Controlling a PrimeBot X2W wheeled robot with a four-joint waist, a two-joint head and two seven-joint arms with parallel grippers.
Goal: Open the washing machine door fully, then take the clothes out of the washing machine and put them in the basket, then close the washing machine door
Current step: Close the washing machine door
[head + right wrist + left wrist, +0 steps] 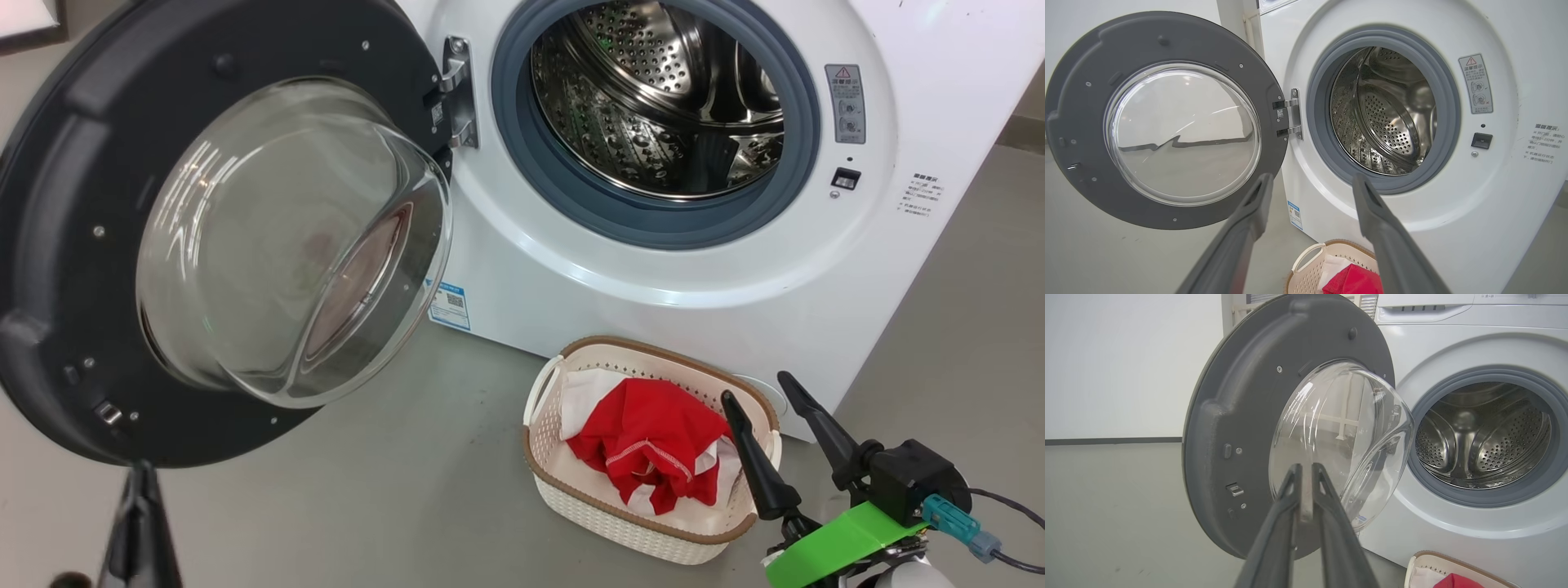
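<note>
The washing machine door (65, 204) stands swung wide open to the left, its glass bowl (286, 245) bulging toward me. The washing machine (653, 278) shows a bare steel drum (653, 98). Red and white clothes (653, 441) lie in the basket (620, 523) on the floor in front of the machine. My right gripper (755, 387) is open and holds nothing, just right of the basket's right end. My left gripper (140, 490) sits just below the door's lower rim. In the left wrist view the left gripper (1306, 467) points at the glass with its jaws nearly together and nothing gripped.
Grey floor (367, 506) spreads in front of the machine and under the open door. A white wall (1126, 367) rises behind the door. The door's hinge (457, 90) is at the left of the drum opening, and the latch socket (845, 178) at its right.
</note>
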